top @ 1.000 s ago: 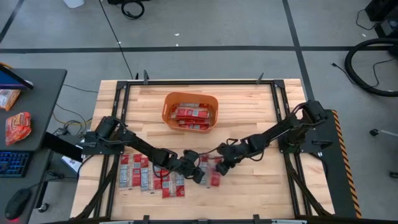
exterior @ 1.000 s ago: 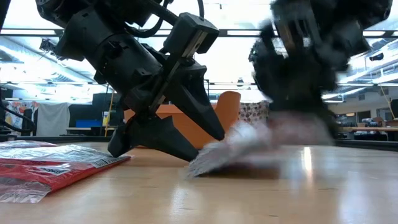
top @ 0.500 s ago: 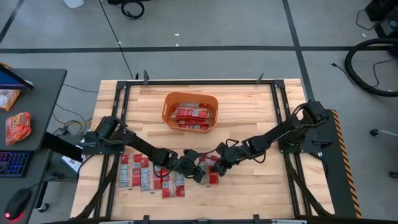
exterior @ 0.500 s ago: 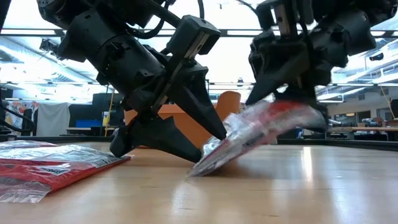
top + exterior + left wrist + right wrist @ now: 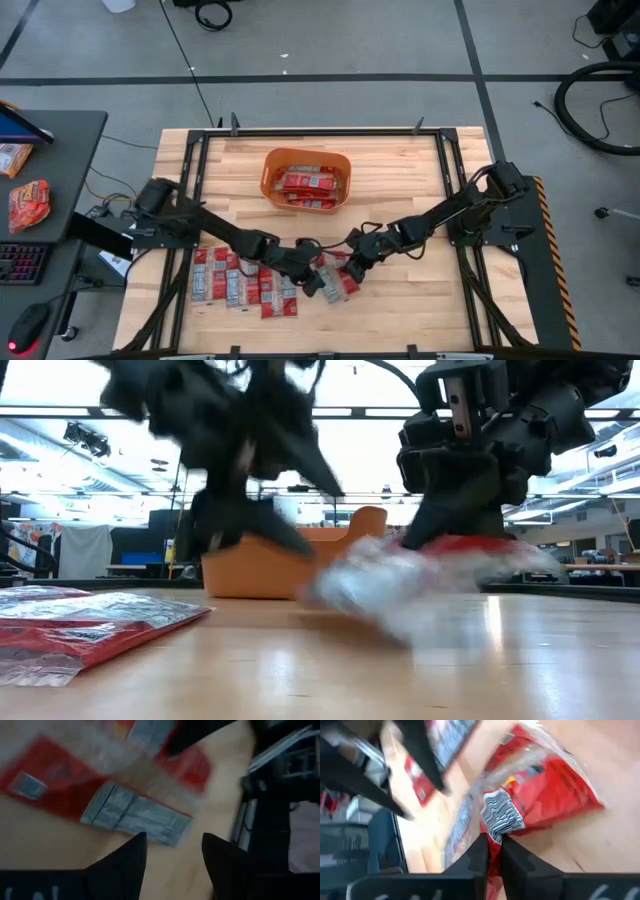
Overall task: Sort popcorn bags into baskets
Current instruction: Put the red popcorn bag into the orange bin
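The right hand is clenched on the edge of a small flat red popcorn packet with a white-grey label, pinching only a thin strip of its crinkled wrapper, near the front middle of the pale wooden desk. The left hand stands just beside it with its fingers spread and nothing between them, poised over bare wood.

The chief risk is the shallow pinch: held by so little film, the packet could slide out on the way up, or swing and drop short of the rounded orange plastic tub at the back of the desk, which already holds several red packets. A second risk is crowding. The two hands sit so near each other that a lift by the right one could brush the left arm, or drag a neighbouring packet along, since the wrappers lie close together here. The remaining row of red packets at the front left lies close enough for the left arm's sweep to scatter it.
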Robot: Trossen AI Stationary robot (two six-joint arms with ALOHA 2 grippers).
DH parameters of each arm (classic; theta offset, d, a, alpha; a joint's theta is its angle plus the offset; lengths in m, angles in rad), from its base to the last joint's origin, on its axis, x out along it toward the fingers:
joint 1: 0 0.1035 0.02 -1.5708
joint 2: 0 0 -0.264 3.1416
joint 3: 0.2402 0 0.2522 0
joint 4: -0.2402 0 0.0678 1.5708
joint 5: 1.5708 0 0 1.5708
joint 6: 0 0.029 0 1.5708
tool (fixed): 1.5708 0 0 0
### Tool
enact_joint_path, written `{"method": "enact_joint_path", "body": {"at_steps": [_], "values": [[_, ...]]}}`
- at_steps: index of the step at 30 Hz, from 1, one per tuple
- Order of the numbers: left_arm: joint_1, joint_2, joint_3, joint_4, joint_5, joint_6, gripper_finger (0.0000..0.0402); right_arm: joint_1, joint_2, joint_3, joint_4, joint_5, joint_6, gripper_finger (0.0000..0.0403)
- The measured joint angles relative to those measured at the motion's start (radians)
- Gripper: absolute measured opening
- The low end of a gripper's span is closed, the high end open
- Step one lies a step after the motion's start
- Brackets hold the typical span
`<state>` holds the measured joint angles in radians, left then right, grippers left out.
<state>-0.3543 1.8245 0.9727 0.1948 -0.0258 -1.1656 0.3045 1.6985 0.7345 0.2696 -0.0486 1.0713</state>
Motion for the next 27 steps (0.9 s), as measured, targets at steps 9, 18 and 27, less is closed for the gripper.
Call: {"method": "enact_joint_path", "body": {"at_steps": [9, 18, 27], "values": [[-0.033, -0.169, 0.003, -0.081, 0.001, -0.024, 0.0194, -0.006, -0.131, -0.001, -0.081, 0.006, -0.097, 0.0012], [-0.033, -0.202, 0.001, 0.012, -0.086, -0.085, 0.0195, -0.011, -0.410, 0.000, -0.144, 0.166, -0.200, 0.0011], [0.028, -0.202, 0.002, 0.173, -0.098, -0.066, 0.0195, -0.019, -0.613, -0.001, -0.305, 0.136, -0.214, 0.0010]]}}
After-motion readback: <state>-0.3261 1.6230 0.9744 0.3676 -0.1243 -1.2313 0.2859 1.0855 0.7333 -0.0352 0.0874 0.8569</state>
